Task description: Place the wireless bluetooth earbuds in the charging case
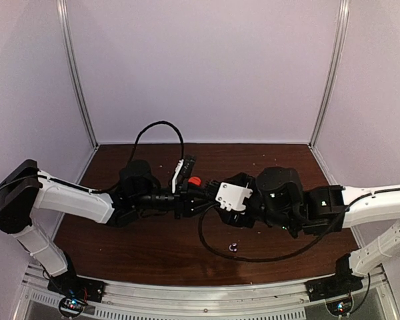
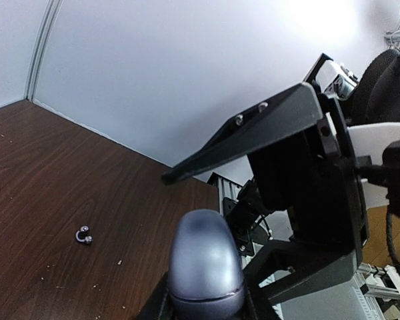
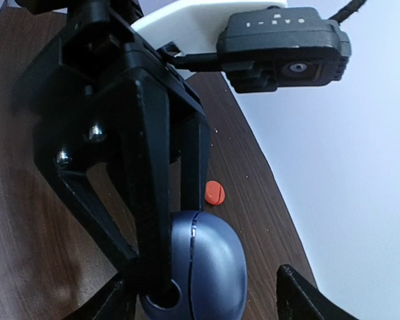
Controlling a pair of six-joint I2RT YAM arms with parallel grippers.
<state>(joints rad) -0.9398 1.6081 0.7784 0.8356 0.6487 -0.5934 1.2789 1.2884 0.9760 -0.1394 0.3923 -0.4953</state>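
My left gripper [image 2: 207,297] is shut on a closed blue-grey round charging case [image 2: 205,257] and holds it above the table. In the right wrist view the same case [image 3: 217,267] sits between my right gripper's [image 3: 203,288] wide-open jaws, with the left gripper's black fingers [image 3: 153,200] clamped on it. One tiny silvery-grey hook-like earbud [image 2: 85,235] lies on the table, and it also shows in the top view [image 1: 235,247] in front of the grippers. From above, the left gripper [image 1: 190,197] and right gripper [image 1: 217,200] meet mid-table and hide the case. No red earbud is visible.
A small red round case [image 3: 215,193] lies on the brown table beyond the grippers; it also shows in the top view [image 1: 195,181]. A black cable [image 1: 213,248] loops over the table near the earbud. White walls enclose the table on three sides.
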